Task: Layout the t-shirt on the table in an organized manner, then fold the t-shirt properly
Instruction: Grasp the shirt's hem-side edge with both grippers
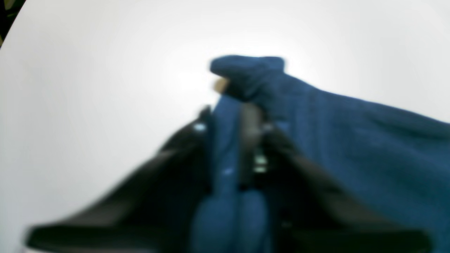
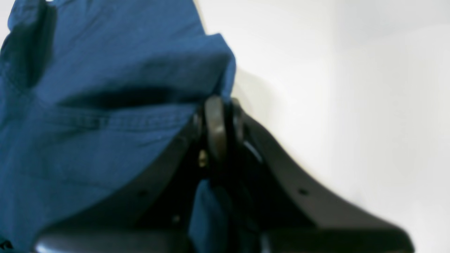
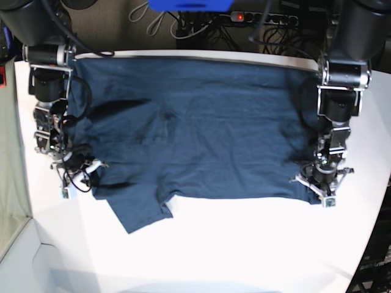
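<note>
While the navy t-shirt lies spread across the white surface, the right end effector is pinching cloth at one near corner and the left end effector is still closing around the opposite one. Soft and limp, it would likely sag and bunch, so edges and corners look like the best holds

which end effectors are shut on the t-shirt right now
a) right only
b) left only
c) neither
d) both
a: the right wrist view shows blue cloth of the t-shirt pinched between closed jaws, while the left end effector's jaws are still a little open around the cloth.
</note>
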`<state>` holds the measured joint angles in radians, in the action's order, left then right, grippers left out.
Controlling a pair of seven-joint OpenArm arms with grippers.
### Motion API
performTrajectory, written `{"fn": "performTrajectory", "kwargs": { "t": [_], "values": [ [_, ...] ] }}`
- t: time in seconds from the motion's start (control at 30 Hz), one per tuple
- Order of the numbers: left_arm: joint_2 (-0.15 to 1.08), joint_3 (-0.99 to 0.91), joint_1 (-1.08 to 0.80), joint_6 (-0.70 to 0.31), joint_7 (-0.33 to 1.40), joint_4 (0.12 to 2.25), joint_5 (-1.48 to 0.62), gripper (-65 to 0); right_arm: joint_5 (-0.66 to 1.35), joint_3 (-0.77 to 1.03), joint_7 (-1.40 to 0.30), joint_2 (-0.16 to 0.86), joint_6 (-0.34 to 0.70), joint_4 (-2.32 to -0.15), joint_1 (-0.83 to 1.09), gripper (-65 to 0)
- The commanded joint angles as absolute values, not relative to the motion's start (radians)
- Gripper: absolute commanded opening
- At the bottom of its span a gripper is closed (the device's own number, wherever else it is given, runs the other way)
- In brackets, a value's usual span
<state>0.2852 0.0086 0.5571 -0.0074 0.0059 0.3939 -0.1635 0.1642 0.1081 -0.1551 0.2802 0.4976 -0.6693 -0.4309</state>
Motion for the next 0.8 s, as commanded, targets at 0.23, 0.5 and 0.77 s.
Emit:
{"fn": "performTrajectory", "kwargs": {
  "t": [0.23,0.5,0.77],
  "values": [
    [0.306,0.001,0.562,0.001,0.015,0.357,-0.165,-65.0,0.142,0.111,-0.200,0.288,0.503,-0.679,-0.438,-65.0],
    [0.311,-0.001,0.406,0.012,0.024,0.684,-0.165,-65.0,0.145,0.116,-0.200,0.288,0.504,-0.773,-0.437,-65.0],
    [0.315,-0.085,0.285,0.012,0.030,0.929,-0.165,-65.0,0.147,0.116,-0.280,0.268,0.504,-0.915,-0.437,-65.0]
  ]
}}
